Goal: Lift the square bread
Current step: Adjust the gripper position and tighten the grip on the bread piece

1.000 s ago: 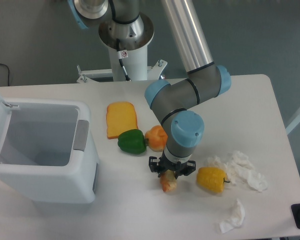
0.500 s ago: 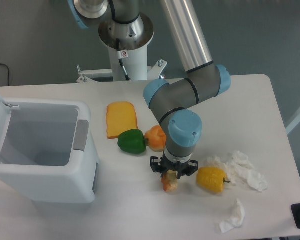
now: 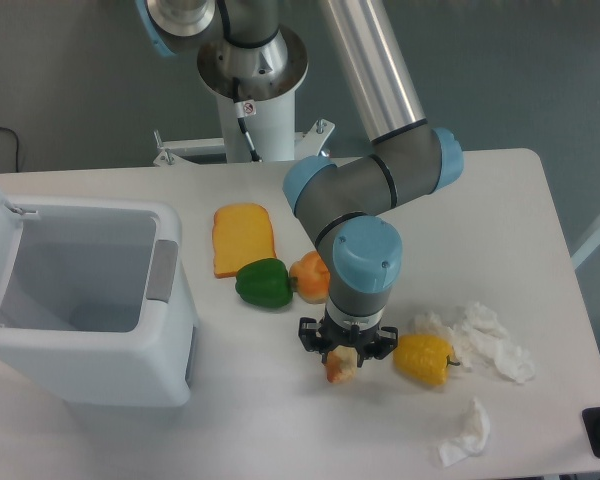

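The square bread point(image 3: 243, 238) is a flat orange-yellow slice lying on the white table point(image 3: 480, 210), left of centre. My gripper point(image 3: 342, 352) points straight down well to the right of and nearer than the bread, apart from it. It stands over a small peach-coloured fruit piece point(image 3: 340, 370) that rests on the table. Its jaws look spread, and the fingertips are visible. Nothing is lifted.
A green pepper point(image 3: 263, 283) and an orange fruit point(image 3: 310, 277) lie just below the bread. A yellow pepper point(image 3: 423, 359) and crumpled white tissues point(image 3: 485, 338) point(image 3: 467, 432) lie to the right. An open white bin point(image 3: 80, 300) stands at the left.
The arm's wrist has shifted slightly left and the gripper has turned a little above the small fruit piece. The bread and the other things have not moved.
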{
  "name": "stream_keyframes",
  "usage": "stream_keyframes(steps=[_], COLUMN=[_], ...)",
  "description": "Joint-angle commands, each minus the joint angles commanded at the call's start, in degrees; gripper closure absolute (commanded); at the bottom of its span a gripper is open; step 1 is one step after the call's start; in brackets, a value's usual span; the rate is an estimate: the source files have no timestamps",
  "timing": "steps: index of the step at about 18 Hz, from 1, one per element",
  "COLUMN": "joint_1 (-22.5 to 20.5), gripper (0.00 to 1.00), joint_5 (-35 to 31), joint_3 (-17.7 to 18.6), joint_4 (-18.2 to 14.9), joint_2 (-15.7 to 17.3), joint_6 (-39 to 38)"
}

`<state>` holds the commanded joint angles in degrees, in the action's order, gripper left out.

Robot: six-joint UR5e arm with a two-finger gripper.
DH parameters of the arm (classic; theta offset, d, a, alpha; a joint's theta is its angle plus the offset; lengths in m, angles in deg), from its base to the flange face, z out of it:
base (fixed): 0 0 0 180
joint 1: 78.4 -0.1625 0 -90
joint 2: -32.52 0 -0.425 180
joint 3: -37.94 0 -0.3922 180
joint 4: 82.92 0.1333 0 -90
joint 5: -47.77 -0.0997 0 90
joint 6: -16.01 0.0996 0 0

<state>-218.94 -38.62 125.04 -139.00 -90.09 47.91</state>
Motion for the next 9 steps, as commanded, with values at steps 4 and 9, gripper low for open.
stream_keyframes(steps=[4,9], joint_1=[0.0,0.0], gripper=[0.03,0.00], joint_5=[-1.9,-2.0], joint_3=[0.3,1.1], joint_4=[0.1,0.0], joint_2=[-0.1,-0.3], joint_6=[-0.2,-0.5])
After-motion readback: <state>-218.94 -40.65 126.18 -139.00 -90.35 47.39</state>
